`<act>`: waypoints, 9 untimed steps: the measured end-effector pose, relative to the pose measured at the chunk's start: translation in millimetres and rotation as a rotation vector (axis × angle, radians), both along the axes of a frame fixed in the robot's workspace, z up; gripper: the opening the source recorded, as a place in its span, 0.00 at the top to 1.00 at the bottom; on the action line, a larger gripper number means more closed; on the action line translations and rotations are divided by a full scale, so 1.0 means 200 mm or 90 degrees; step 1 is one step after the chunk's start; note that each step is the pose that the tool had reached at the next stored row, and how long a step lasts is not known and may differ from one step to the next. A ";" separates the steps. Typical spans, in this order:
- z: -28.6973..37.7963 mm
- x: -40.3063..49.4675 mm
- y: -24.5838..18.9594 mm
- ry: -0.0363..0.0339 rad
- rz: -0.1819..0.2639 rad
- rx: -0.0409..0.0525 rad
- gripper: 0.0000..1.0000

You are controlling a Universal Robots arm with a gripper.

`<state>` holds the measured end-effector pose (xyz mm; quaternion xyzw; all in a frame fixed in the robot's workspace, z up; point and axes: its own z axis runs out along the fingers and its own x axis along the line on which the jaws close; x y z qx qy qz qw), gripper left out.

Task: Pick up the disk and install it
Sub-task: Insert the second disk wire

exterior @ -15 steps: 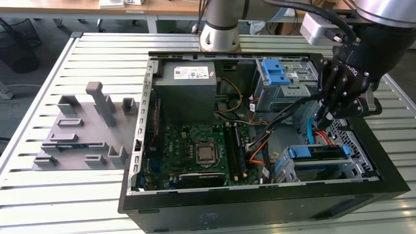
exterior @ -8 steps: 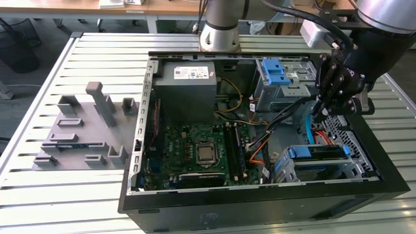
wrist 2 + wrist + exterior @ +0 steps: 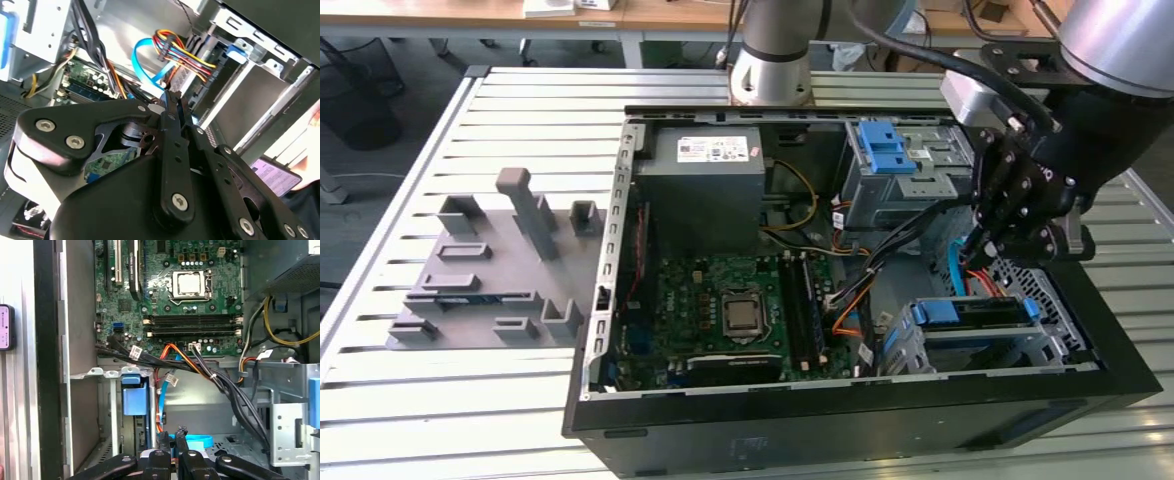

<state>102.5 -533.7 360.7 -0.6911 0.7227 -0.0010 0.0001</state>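
The disk (image 3: pixel 971 312), dark on top with a blue carrier frame, sits in the lower drive cage at the front of the open computer case (image 3: pixel 854 400), toward the exterior view's right. In the first wrist view its blue carrier end (image 3: pixel 134 395) sticks out of the cage. My black gripper (image 3: pixel 998 250) hangs inside the case just behind that cage, among the cables. Its fingers (image 3: pixel 172 112) are nearly shut, with something thin between them, and its fingertips (image 3: pixel 180 436) point at a blue cable on the case floor.
An upper drive cage with a blue latch (image 3: pixel 886 150) stands behind the gripper. Orange, blue and black cables (image 3: pixel 200 370) run across the gap. The motherboard (image 3: pixel 734 310) and power supply (image 3: pixel 707 170) occupy the middle of the case. A grey fixture (image 3: pixel 494 270) lies on the slatted table.
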 end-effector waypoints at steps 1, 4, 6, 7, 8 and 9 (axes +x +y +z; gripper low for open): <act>-0.004 0.000 -0.012 0.0000 0.000 0.0000 0.84; -0.011 0.000 -0.035 0.0000 0.000 0.0003 0.84; -0.014 0.000 -0.043 0.0000 0.000 0.0034 0.84; -0.016 0.000 -0.046 0.0000 0.000 0.0070 0.84; -0.018 0.000 -0.049 0.0000 0.000 0.0115 0.84; -0.019 0.000 -0.052 0.0000 0.000 0.0174 0.84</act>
